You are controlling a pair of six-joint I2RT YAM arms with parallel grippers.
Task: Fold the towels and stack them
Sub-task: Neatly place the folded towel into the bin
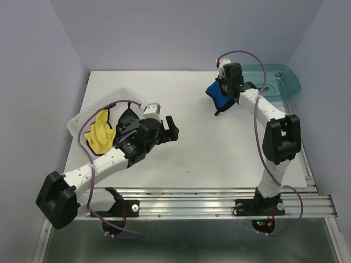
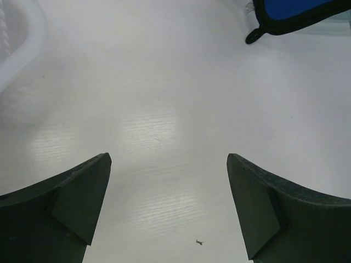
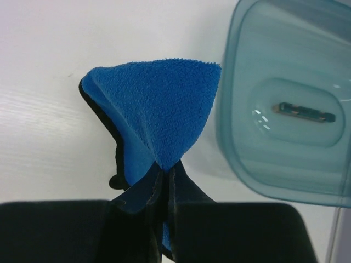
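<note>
Worktop (image 1: 208, 148): white sheet filling the middle of the top view; its centre is bare, which looks like the spot meant for laying a towel flat to fold.

Teal tub (image 1: 279, 82): translucent, at the upper right of the top view, just beside the raised towel; probably where the folded stack goes, though a small dark object lies in it that I can make out.

White basket (image 1: 90, 112): slatted, at the left edge of the worktop; it seems to be the supply of unfolded towels.

Left hand (image 2: 169, 161): jaws spread wide and holding nothing, poised well above bare worktop near the basket, likely waiting to take a second corner.

Right hand (image 3: 164, 172): jaws pinched tight on a bunched corner of cloth, held above the worktop at the upper right.

Blue towel (image 3: 159, 109): hangs from that pinch in a cone, dark-edged, lifted clear so that it can drape open; its lower tip is close to the surface.

Yellow towel (image 1: 100, 137): crumpled inside the basket, not yet folded.
</note>
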